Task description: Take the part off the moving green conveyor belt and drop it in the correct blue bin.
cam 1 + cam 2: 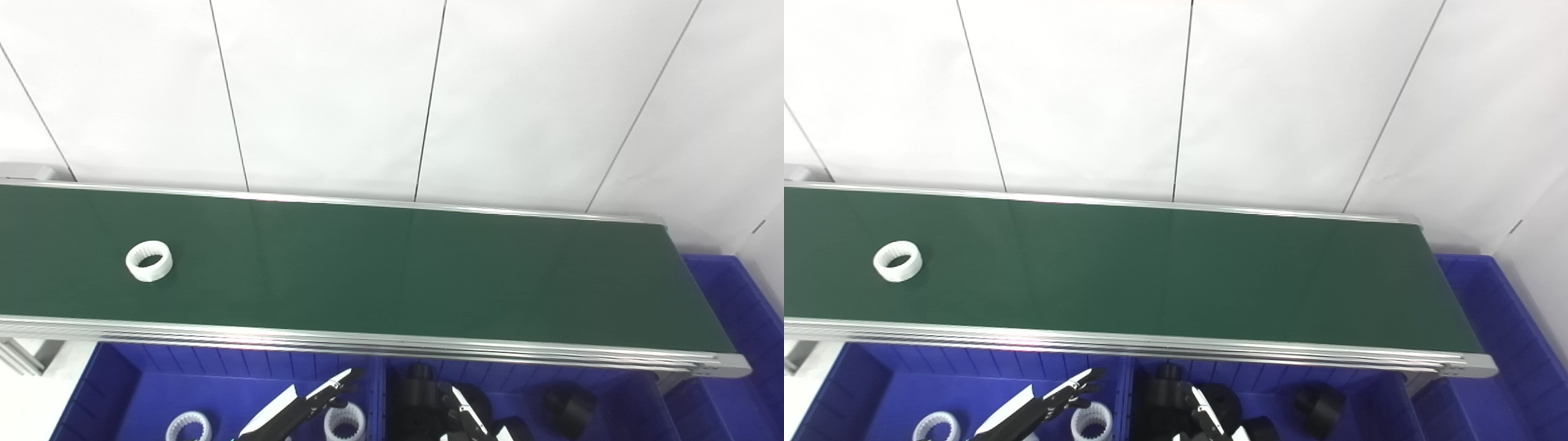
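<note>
Below, left robot hand [318, 395] outstretched over bin [153, 380].

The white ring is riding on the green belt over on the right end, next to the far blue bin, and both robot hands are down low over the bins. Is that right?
Not quite. The white ring sits on the green belt near its left end, not the right, as the left eye view shows. The rest holds: the left hand and right hand are both low over the blue bins.

Bright, even light; soft focus, faint sheen on the belt [392, 269].
</note>
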{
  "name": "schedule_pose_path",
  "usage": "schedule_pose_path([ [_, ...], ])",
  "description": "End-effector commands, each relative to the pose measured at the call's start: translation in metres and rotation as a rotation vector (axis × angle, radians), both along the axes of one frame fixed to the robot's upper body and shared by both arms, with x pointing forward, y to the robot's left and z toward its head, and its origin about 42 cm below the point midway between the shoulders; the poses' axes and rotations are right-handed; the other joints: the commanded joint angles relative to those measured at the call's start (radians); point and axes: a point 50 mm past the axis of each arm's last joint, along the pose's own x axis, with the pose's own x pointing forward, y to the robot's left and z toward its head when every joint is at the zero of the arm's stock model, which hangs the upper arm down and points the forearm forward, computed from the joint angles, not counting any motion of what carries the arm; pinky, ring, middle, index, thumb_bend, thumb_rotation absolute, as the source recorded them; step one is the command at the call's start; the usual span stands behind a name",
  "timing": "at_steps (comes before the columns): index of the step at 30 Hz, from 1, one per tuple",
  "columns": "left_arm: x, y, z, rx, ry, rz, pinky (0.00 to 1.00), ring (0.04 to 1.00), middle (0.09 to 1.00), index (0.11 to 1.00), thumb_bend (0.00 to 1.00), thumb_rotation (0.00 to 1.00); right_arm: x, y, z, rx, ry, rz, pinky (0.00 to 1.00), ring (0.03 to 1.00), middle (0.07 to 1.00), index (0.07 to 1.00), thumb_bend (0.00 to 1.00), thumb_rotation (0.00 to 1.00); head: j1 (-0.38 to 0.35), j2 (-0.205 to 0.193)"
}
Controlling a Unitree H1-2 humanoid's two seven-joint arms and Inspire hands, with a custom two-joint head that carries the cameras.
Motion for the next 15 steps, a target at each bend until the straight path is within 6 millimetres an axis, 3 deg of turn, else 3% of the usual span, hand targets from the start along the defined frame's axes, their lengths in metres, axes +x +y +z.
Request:
schedule_pose_path([
  [1, 0.012, 0.002, 0.016, -0.028, -0.087, 0.004, 0.86, 0.939, 0.987, 0.963, 0.53, 0.53, 0.005, 0.000, 0.009, 0.024, -0.080, 0.012, 0.93, 0.962, 0.988, 0.968, 0.37, 0.97, 0.002, 0.003],
  [5, 0.021, 0.007, 0.038, -0.021, -0.172, -0.001, 0.87, 0.948, 0.994, 0.966, 0.50, 0.50, 0.006, -0.001, 0.009, 0.033, -0.078, 0.010, 0.93, 0.960, 0.986, 0.968, 0.37, 0.96, 0.009, 0.003],
  [8, 0.033, 0.013, 0.063, -0.008, -0.270, -0.001, 0.88, 0.950, 0.996, 0.966, 0.48, 0.55, 0.008, -0.001, 0.009, 0.034, -0.078, 0.011, 0.93, 0.959, 0.984, 0.966, 0.37, 0.94, 0.014, 0.002],
  [10, 0.043, 0.016, 0.085, 0.010, -0.352, -0.018, 0.93, 0.979, 1.000, 0.986, 0.46, 0.68, 0.009, -0.001, 0.008, 0.032, -0.079, 0.013, 0.93, 0.964, 0.986, 0.967, 0.37, 0.96, 0.017, 0.001],
  [13, 0.056, 0.019, 0.122, 0.047, -0.488, -0.042, 0.96, 0.993, 1.000, 0.995, 0.43, 0.77, 0.010, 0.000, 0.007, 0.035, -0.076, 0.018, 0.94, 0.971, 0.989, 0.970, 0.38, 0.96, 0.020, 0.001],
  [15, 0.062, 0.019, 0.147, 0.078, -0.563, -0.046, 0.95, 0.987, 1.000, 0.991, 0.40, 0.77, 0.011, 0.000, 0.007, 0.032, -0.075, 0.021, 0.95, 0.972, 0.989, 0.971, 0.38, 0.96, 0.021, 0.000],
])
